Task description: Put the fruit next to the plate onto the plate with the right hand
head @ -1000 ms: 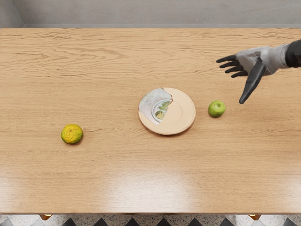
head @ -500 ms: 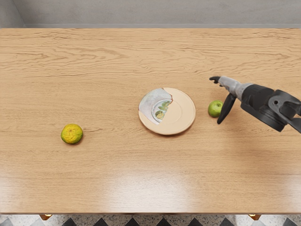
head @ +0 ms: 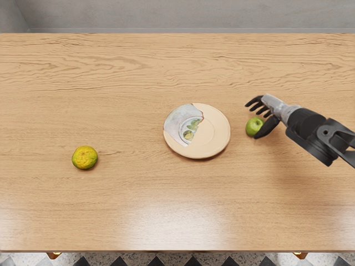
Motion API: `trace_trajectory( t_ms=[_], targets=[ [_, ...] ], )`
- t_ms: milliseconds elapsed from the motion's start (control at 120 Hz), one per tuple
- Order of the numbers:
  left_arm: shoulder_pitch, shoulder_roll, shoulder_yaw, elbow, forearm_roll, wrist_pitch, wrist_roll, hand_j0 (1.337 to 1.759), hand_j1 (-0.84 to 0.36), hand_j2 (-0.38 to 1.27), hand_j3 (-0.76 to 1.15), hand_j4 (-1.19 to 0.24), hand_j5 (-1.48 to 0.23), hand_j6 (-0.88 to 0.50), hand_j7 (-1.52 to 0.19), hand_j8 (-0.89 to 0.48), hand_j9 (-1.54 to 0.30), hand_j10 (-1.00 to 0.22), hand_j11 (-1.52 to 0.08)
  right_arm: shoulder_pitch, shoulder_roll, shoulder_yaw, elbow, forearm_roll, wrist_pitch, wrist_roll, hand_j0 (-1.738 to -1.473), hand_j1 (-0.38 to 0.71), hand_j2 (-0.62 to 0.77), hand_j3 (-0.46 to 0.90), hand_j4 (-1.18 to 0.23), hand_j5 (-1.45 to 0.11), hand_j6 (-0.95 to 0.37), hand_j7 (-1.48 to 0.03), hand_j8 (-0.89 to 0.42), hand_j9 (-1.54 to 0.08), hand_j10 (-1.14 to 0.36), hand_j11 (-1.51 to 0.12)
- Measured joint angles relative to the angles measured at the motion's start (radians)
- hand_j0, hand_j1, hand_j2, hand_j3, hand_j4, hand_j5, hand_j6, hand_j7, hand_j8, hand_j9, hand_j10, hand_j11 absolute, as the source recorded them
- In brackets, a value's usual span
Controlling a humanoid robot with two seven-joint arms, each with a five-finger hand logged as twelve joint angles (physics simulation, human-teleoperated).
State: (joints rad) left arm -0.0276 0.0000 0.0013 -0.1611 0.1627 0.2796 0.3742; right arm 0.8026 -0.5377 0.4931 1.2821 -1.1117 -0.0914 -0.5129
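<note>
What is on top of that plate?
No fruit yet. The plate, fully in view, shows only a grey-and-green patch on its left part. The green fruit lies beside it.

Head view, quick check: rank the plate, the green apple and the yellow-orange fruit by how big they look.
1. plate: clearly largest.
2. yellow-orange fruit: looks somewhat bigger than the apple, though it lies slightly nearer the camera.
3. green apple: smallest.

A yellow-green citrus fruit (head: 85, 157) lies alone on the wooden desk (head: 166, 210), far to the left of the robot hand (head: 268, 112) and slightly nearer the front edge. A checkered floor (head: 166, 260) shows below the desk and a grey wall (head: 183, 14) behind it.
</note>
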Motion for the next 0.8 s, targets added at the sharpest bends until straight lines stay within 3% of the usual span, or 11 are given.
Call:
trace_trajectory(
  t_ms=[92, 117, 208, 308, 592, 800],
  targets=[
    [0.0, 0.0, 0.0, 0.0, 0.0, 0.0, 0.0, 1.658, 0.35, 0.0, 0.0, 0.0, 0.0, 0.0, 0.0, 0.0, 0.0, 0.0, 0.0, -0.01, -0.001, 0.0, 0.001, 0.0, 0.001, 0.0, -1.657, 0.12, -0.06, 0.0, -0.39, -0.52, -0.4, -0.51, -0.39, -0.52, -0.39, -0.53],
    [0.0, 0.0, 0.0, 0.0, 0.0, 0.0, 0.0, 1.658, 0.35, 0.0, 0.0, 0.0, 0.0, 0.0, 0.0, 0.0, 0.0, 0.0, 0.0, -0.012, -0.001, 0.0, 0.002, 0.0, 0.002, 0.0, -1.656, 0.12, -0.12, 0.0, -0.4, -0.54, -0.41, -0.53, -0.4, -0.54, -0.4, -0.54],
    [0.0, 0.0, 0.0, 0.0, 0.0, 0.0, 0.0, 1.658, 0.35, 0.0, 0.0, 0.0, 0.0, 0.0, 0.0, 0.0, 0.0, 0.0, 0.0, -0.015, -0.004, 0.001, 0.006, 0.0, 0.008, 0.0, -1.657, 0.2, -0.09, 0.0, -0.46, -0.62, -0.47, -0.61, -0.46, -0.62, -0.46, -0.62],
    [0.0, 0.0, 0.0, 0.0, 0.0, 0.0, 0.0, 1.658, 0.35, 0.0, 0.0, 0.0, 0.0, 0.0, 0.0, 0.0, 0.0, 0.0, 0.0, -0.017, -0.011, 0.008, 0.009, 0.001, 0.019, 0.001, -1.657, 0.25, 0.02, 0.0, -0.53, -0.7, -0.48, -0.7, -0.44, -0.7, -0.53, -0.7],
    [0.0, 0.0, 0.0, 0.0, 0.0, 0.0, 0.0, 1.658, 0.35, 0.0, 0.0, 0.0, 0.0, 0.0, 0.0, 0.0, 0.0, 0.0, 0.0, -0.005, -0.043, 0.039, 0.019, 0.051, 0.084, 0.005, -1.657, 0.27, 0.23, 0.0, -0.63, -0.84, -0.49, -0.83, -0.43, -0.84, -0.63, -0.84],
    [0.0, 0.0, 0.0, 0.0, 0.0, 0.0, 0.0, 1.658, 0.35, 0.0, 0.0, 0.0, 0.0, 0.0, 0.0, 0.0, 0.0, 0.0, 0.0, 0.009, -0.055, 0.091, 0.057, 0.127, 0.174, 0.007, -1.657, 0.27, 0.24, 0.0, -0.65, -0.89, -0.49, -0.86, -0.42, -0.88, -0.63, -0.88]
  ],
)
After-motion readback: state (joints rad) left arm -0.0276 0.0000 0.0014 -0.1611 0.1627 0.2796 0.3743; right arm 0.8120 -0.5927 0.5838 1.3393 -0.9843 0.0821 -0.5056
